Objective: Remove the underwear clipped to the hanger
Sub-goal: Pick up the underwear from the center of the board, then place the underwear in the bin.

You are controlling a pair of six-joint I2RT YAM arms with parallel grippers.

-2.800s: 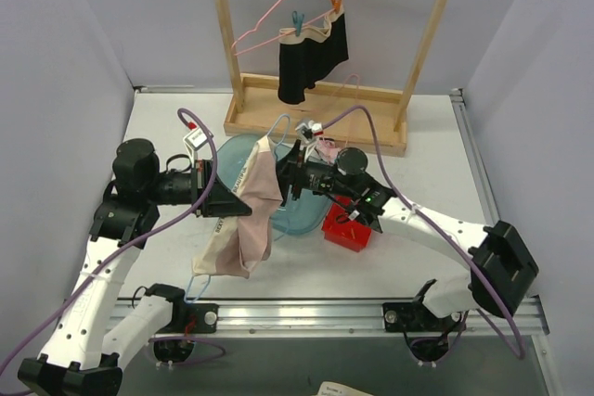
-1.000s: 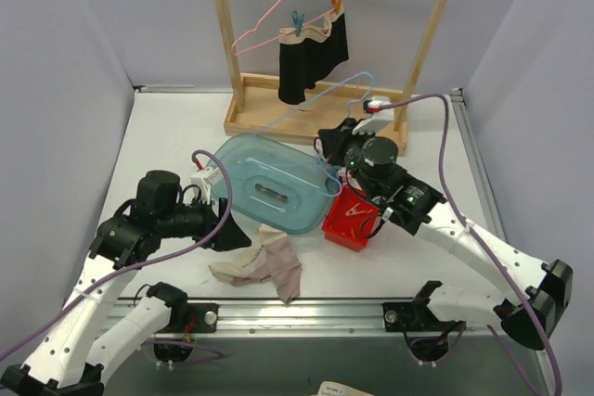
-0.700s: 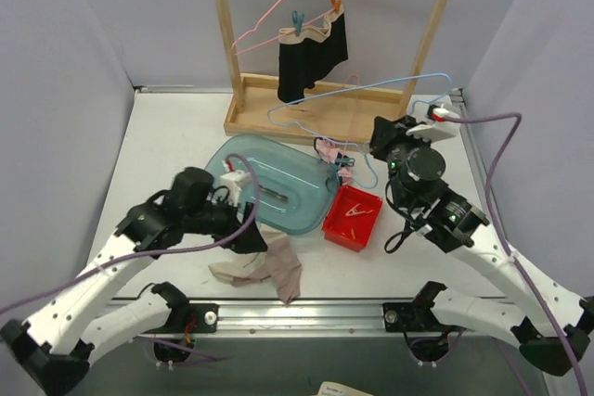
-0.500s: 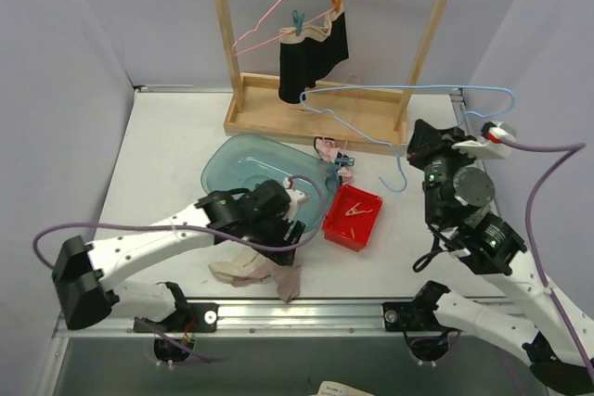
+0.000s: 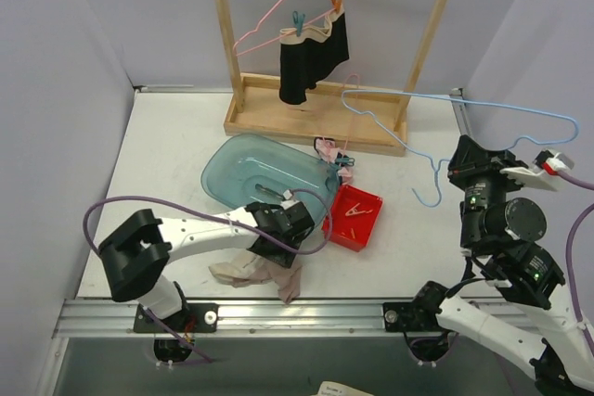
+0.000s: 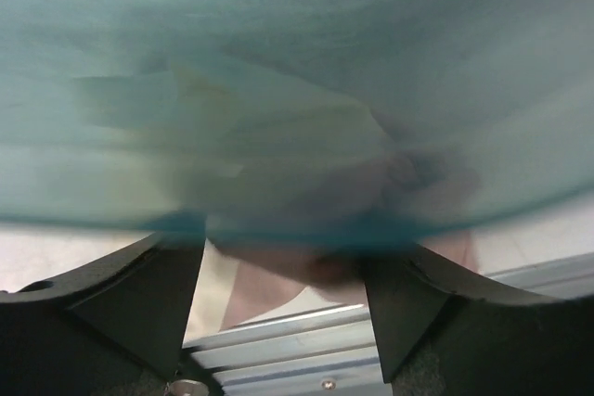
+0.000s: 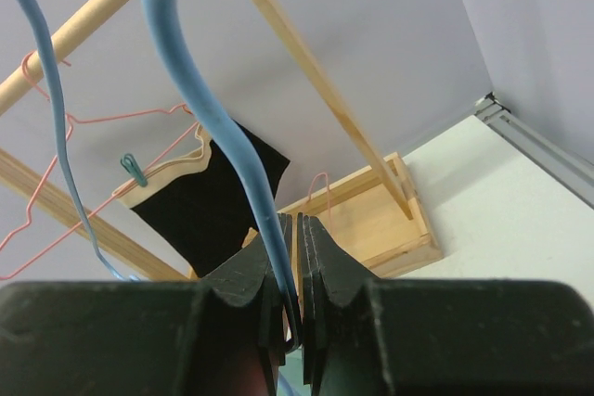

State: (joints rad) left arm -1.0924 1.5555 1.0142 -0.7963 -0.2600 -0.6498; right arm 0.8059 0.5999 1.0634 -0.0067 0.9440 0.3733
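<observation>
Right tool (image 7: 292,322), pinching the bare blue hanger (image 7: 212,113), has swung to 3 o'clock. Left tool (image 6: 283,261) is spread beside the pink underwear (image 5: 255,273). Black underwear (image 5: 311,57) stays clipped: task unfinished.

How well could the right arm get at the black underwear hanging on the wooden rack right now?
Probably not yet. The right tool is shut on the blue hanger, far to the right of the rack. The black underwear hangs unobstructed, so freeing the tool should suffice.
</observation>
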